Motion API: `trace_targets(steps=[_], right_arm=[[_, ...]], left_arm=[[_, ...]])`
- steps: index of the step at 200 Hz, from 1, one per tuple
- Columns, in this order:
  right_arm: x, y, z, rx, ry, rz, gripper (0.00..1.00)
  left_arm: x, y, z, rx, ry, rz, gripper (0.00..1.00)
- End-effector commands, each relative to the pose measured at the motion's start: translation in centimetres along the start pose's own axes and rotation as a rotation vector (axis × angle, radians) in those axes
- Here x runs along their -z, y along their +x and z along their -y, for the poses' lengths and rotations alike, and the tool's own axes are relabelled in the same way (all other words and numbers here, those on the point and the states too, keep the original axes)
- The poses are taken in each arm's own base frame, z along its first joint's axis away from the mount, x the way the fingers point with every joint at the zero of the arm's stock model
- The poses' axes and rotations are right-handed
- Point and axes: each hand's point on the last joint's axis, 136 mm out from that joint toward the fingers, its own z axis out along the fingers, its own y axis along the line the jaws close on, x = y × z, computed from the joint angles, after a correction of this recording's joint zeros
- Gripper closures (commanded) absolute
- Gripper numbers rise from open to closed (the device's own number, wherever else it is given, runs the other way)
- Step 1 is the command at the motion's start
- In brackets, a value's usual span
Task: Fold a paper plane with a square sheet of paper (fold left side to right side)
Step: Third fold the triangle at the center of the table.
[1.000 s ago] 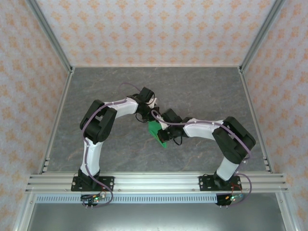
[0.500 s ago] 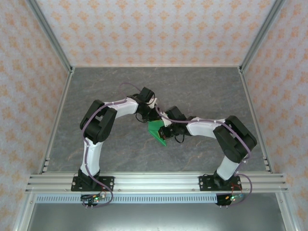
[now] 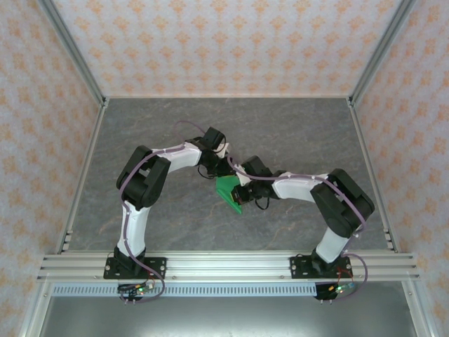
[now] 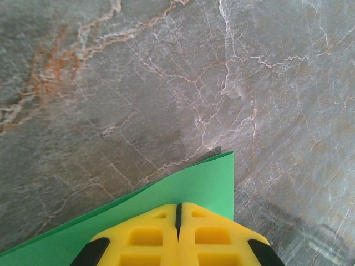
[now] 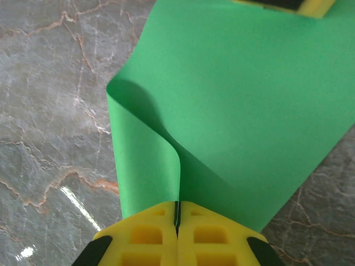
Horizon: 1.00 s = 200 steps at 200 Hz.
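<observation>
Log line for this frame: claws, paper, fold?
left claw: shut, tips on square sheet of paper near corner | right claw: shut on same sheet's edge | sheet: curled over, uncreased | fold: not yet flat

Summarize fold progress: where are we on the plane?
Done: both grippers have the square sheet of paper pinched, left gripper near one corner, right gripper on another edge. In hand: the sheet is curled over in a soft loop at the right gripper, no crease pressed. Remaining: flatten that first fold, then every later fold; no dart shape yet.
</observation>
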Motion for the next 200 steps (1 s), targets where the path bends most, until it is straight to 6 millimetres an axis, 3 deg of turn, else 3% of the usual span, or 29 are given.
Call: trace_targets(steps=[1,85,149,200], right_arm=[[0.2,-0.1,0.1,-0.008,-0.004,0.029,1.00],[-0.2,-0.4,0.2,-0.004,0.004,0.019,1.00],[-0.7,0.9,1.2,-0.002,0.044,-0.039,1.00],[-1.5,3.1,2.3,-0.001,0.073,-0.133,1.00]], left_arm=[[-2.0,3.7,-4.3,0.036,-0.162,-0.111,0.94],[-1.8,3.7,-4.3,0.037,-0.162,-0.109,0.94],[-1.4,3.5,-3.7,0.026,-0.148,-0.100,0.93],[0.5,1.8,-2.3,0.016,-0.108,-0.063,0.89]])
